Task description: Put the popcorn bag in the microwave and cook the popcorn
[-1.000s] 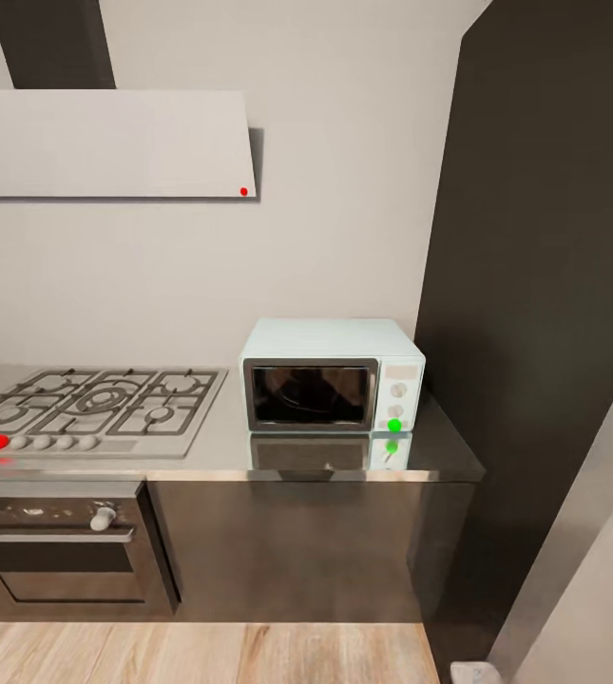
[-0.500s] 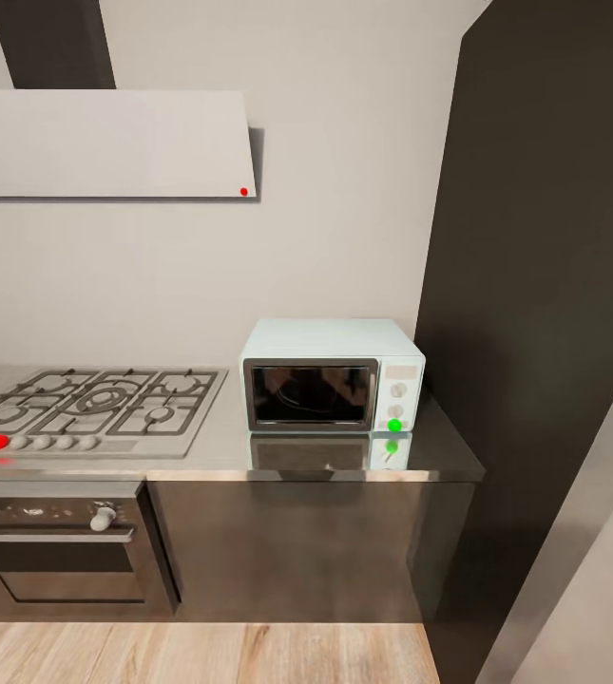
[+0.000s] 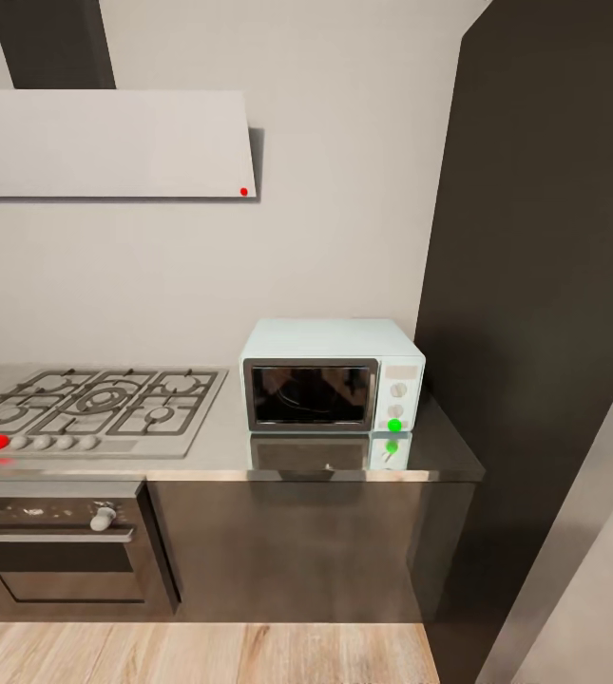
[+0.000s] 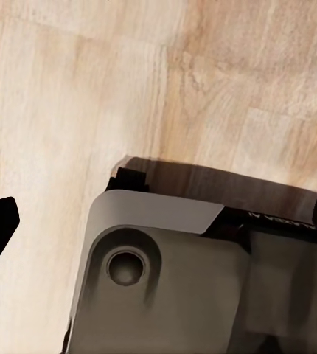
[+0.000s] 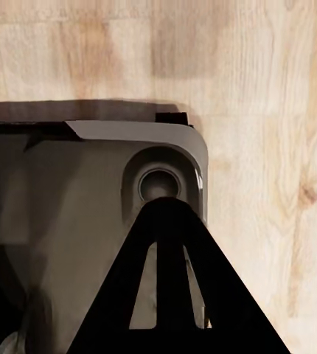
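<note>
With the microwave (image 3: 332, 376) shut at frame centre and no sack visible, scanning along the countertop (image 3: 220, 456) seemed wise; neither claw's state could be told.

The long grey metallic worktop (image 3: 220, 451) is glossy enough to mirror the boxy mint-blue microwave (image 3: 332, 374), whose casing looks smooth and matt around a steel-framed dark glass door. The steel gas hob (image 3: 92, 404) has a brushed sheen, and the light wood floor (image 4: 77, 88) shows clear grain beneath the smooth grey robot base (image 5: 77, 221)
</note>
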`<state>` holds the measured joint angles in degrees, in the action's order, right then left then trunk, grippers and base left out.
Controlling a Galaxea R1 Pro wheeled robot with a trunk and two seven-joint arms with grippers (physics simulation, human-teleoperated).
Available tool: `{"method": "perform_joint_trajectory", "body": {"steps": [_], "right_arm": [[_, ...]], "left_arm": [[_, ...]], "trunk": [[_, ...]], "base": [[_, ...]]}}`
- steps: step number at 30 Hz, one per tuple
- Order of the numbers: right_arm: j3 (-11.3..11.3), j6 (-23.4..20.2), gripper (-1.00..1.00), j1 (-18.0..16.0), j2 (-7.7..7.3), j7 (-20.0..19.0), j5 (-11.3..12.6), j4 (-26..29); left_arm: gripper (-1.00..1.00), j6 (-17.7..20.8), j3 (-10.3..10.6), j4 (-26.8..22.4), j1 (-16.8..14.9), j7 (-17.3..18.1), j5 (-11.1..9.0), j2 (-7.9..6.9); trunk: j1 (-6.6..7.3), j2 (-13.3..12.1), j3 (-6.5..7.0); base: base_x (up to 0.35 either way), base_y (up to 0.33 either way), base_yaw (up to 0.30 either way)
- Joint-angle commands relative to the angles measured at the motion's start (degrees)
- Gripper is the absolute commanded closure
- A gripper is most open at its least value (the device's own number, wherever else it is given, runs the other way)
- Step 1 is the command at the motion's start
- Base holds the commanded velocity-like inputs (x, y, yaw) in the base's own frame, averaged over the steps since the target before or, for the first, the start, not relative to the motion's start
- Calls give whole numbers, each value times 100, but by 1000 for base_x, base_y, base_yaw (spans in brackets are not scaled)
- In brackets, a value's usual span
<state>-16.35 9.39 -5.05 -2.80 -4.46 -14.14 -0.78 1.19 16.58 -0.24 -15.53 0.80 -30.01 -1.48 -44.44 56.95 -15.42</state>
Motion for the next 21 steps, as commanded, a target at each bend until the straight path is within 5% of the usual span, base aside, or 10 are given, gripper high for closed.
{"method": "perform_joint_trajectory", "body": {"steps": [1, 2, 16, 18, 21], "right_arm": [[-25, 4, 100, -5, -52, -15, -75, 46], [-3, -7, 100, -5, -253, -40, -120, 288], [44, 2, 100, -5, -331, -12, -134, 183], [31, 0, 100, -5, -310, -14, -421, 174], [-9, -2, 100, -5, -96, -12, -548, 166]], "left_arm": [[-100, 12, 46, -5, -2, 8, -53, 4], [-100, 12, 50, -7, -2, 8, -58, 4], [-100, 12, 36, -3, -2, 8, -76, 10], [-100, 12, 37, -6, -2, 8, -74, 7], [-100, 12, 39, -6, -2, 8, -67, 3]], "trunk": [[0, 4, -7], [0, 4, -7], [0, 4, -7], [0, 4, -7], [0, 4, -7]], "base": [[0, 0, 0], [0, 0, 0], [0, 0, 0], [0, 0, 0], [0, 0, 0]]}}
